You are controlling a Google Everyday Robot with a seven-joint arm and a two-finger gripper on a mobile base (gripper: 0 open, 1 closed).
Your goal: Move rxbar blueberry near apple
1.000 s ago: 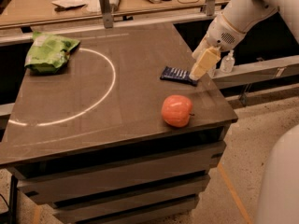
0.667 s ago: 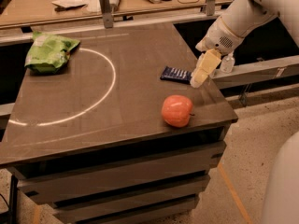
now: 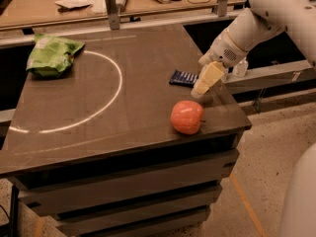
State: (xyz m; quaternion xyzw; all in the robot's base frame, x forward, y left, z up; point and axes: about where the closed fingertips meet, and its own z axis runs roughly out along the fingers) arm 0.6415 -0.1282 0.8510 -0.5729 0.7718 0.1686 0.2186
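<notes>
Shows the rxbar blueberry (image 3: 182,77) flat on the dark table (image 3: 123,127) near its right edge, apart from the apple (image 3: 187,117) at the front. Catches the gripper (image 3: 201,88) at the bar's right end, angled down-left off the bent white arm (image 3: 266,19); grip state impossible to tell.

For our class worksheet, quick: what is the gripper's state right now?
Gripper: beside the rxbar blueberry, behind the apple; open or closed cannot be told.

One apple (image 3: 187,117), one rxbar blueberry (image 3: 182,77), one chip bag (image 3: 51,56), one gripper (image 3: 202,85) (at the bar's right end)
</notes>
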